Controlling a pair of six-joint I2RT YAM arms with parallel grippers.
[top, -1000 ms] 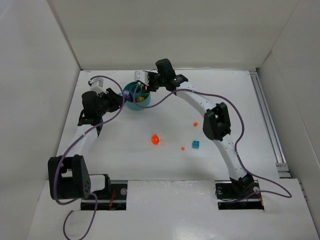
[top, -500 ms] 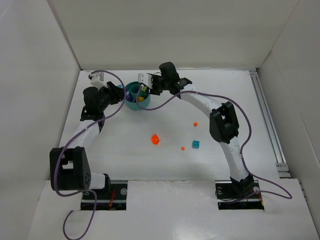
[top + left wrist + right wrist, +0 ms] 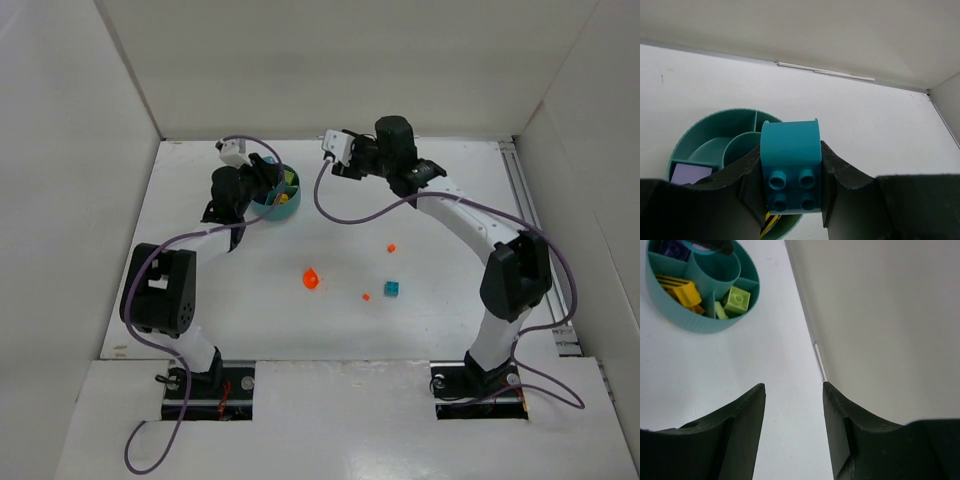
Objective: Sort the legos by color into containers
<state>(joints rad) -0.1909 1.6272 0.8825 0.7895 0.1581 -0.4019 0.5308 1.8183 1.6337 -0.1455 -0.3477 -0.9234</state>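
Teal lego point(image 3: 790, 145), studs facing wrist camera, clamped upright in left hand point(image 3: 790, 171) by bowl point(image 3: 707, 146); right hand point(image 3: 792, 390) apart.

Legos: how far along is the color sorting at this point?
Done: yellow bricks, lime green bricks and a purple one sit in separate sections of the bowl. In hand: the left hand grips a teal arched brick at the bowl. Left: an orange piece, two tiny orange bits and a small teal cube lie loose on the table. The right hand is open and empty.
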